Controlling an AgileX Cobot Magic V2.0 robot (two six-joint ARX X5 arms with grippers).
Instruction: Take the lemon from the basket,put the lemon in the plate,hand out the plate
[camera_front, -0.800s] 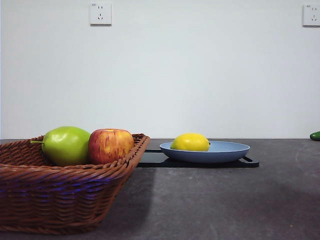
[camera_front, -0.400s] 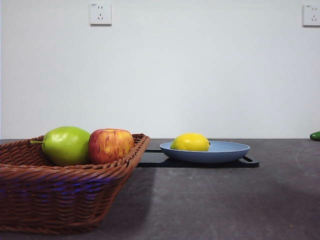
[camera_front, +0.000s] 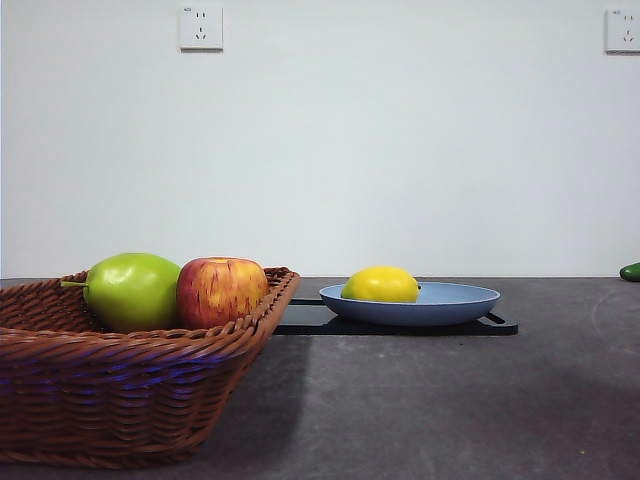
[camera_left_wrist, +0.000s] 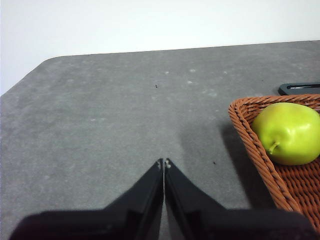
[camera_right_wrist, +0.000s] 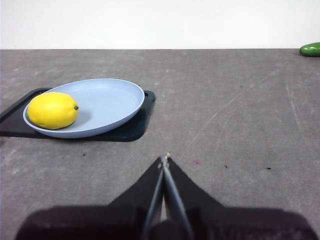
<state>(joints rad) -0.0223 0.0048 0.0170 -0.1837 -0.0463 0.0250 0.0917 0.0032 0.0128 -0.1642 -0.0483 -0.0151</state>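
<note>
Lemon (camera_front: 380, 284) is what we see first, lying in the light blue plate (camera_front: 455, 300) toward one side of its bowl, up against the rim as far as our right wrist view (camera_right_wrist: 52, 110) lets us judge. We see the plate (camera_right_wrist: 110, 102) resting on a flat black tray (camera_front: 500, 325), which lies on the grey table (camera_front: 450, 400). In our front view the wicker basket (camera_front: 120, 400) stands near and large beside the tray, and in it we find a green pear (camera_front: 132, 290) and a red-yellow apple (camera_front: 220, 291) touching each other against the far rim. Our left gripper (camera_left_wrist: 164, 162) hangs above bare table just beside the basket (camera_left_wrist: 250, 145), its two black jaws pressed together at the tips and holding nothing; we can see the green pear (camera_left_wrist: 287, 132) in the basket's corner from there. Our right gripper (camera_right_wrist: 165, 160) hovers over the table near the plate and apart from it, its jaws likewise closed tip to tip with nothing between them. Neither arm shows in our front view. At the far edge of the table we notice a small dark green object (camera_right_wrist: 311, 48), too far off for us to tell what it is. On the white wall behind we see two sockets (camera_front: 200, 27).
</note>
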